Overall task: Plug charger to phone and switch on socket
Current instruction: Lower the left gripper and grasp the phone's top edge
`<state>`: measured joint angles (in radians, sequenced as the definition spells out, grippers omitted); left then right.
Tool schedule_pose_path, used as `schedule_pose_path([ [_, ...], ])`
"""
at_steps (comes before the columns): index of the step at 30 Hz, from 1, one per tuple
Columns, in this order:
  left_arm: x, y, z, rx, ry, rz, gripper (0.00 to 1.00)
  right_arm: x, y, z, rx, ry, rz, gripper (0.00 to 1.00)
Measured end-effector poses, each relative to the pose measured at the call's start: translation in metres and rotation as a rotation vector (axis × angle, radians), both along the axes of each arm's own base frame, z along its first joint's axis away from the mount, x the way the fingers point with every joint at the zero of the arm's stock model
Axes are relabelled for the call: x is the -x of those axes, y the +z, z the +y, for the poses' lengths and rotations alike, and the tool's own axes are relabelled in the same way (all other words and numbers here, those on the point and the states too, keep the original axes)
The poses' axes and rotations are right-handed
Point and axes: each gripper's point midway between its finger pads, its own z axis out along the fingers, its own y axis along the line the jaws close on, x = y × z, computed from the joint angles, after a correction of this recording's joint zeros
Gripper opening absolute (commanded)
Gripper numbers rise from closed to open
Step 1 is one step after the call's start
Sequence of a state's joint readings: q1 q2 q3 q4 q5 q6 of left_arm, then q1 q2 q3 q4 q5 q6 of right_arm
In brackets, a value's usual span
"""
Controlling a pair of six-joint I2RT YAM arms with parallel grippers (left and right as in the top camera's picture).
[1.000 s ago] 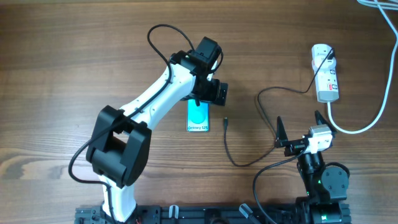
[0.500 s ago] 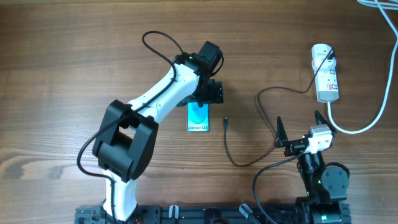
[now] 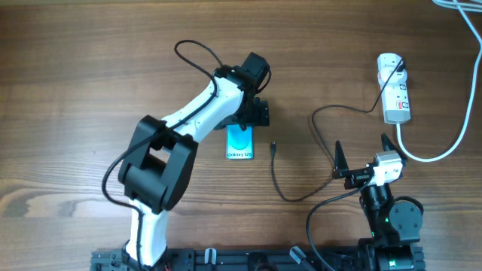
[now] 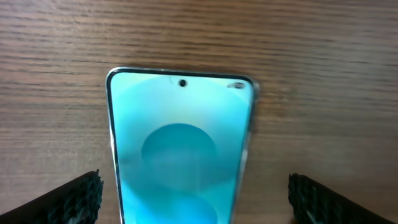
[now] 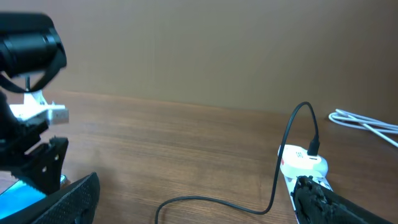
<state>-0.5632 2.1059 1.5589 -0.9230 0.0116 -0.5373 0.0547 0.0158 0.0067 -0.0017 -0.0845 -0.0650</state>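
Note:
The phone (image 3: 239, 141) lies flat on the wood table, cyan screen up, white "Galaxy" band at its near end. My left gripper (image 3: 249, 114) hovers over its far end, open, one finger on each side of the phone (image 4: 180, 149) without touching it. The charger's thin black cable (image 3: 325, 113) runs from its connector tip (image 3: 274, 148), right of the phone, to its plug in the socket (image 3: 395, 98) at the far right. My right gripper (image 3: 360, 158) is open and empty near the front edge. The right wrist view shows the cable (image 5: 280, 180) and the socket (image 5: 301, 165).
The socket's thick white cord (image 3: 459, 90) loops along the right edge and off the top. The table (image 3: 90, 75) is plain brown wood. The left arm's own black cable (image 3: 192, 56) arcs above it.
My left arm has swung its base link a little to the right and is still moving; its gripper has come down over the phone's far end. The right arm, phone and cable have not moved.

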Motion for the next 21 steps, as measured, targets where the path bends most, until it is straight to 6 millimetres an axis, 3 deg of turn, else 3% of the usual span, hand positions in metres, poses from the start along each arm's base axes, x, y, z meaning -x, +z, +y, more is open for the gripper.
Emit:
schedule_pose_path([
  [4,-0.001,-0.0079,0.0052,-0.011,0.012,0.016,1.0,0.0,0.0,0.0,0.0,0.0,0.0,1.0],
  [21,0.0066,-0.0088,0.0109,-0.03,0.015,0.051,1.0,0.0,0.0,0.0001,0.0,0.0,0.0,1.0],
])
